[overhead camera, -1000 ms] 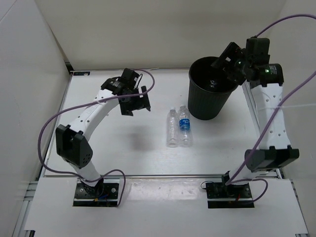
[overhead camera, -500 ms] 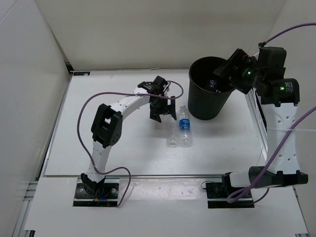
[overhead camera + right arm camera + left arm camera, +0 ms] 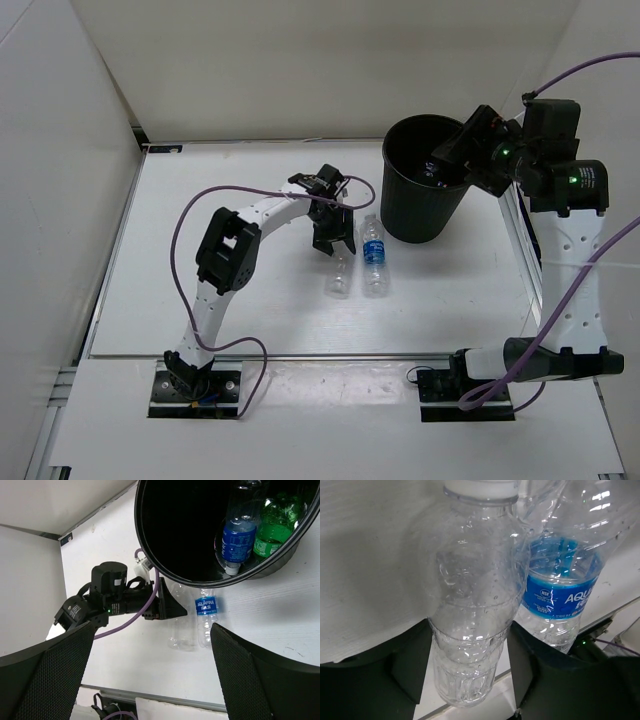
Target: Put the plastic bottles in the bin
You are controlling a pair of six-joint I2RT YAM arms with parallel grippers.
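A plain clear bottle [image 3: 339, 275] lies on the white table with a blue-labelled bottle [image 3: 374, 258] close on its right. My left gripper [image 3: 333, 233] is down over the clear bottle's upper part. In the left wrist view both black fingers [image 3: 412, 665] press the sides of the clear bottle [image 3: 470, 595], and the blue-labelled bottle [image 3: 565, 580] lies just beyond the right finger. The black bin [image 3: 428, 195] stands at the back right. Inside the bin [image 3: 165, 550] lie a blue-labelled bottle [image 3: 239, 540] and a green bottle [image 3: 272, 522]. My right gripper [image 3: 455, 148] hangs open and empty over the bin's rim.
White walls close the table in at the left, the back and the right. A metal rail runs along the near table edge [image 3: 330, 353]. The left arm's purple cable [image 3: 190, 215] loops over the left half of the table.
My left arm swung right from the table's back left to the bottles and closed its jaws on the clear bottle, whose base slid slightly left. The right gripper shifted slightly toward the near table edge, above the bin.
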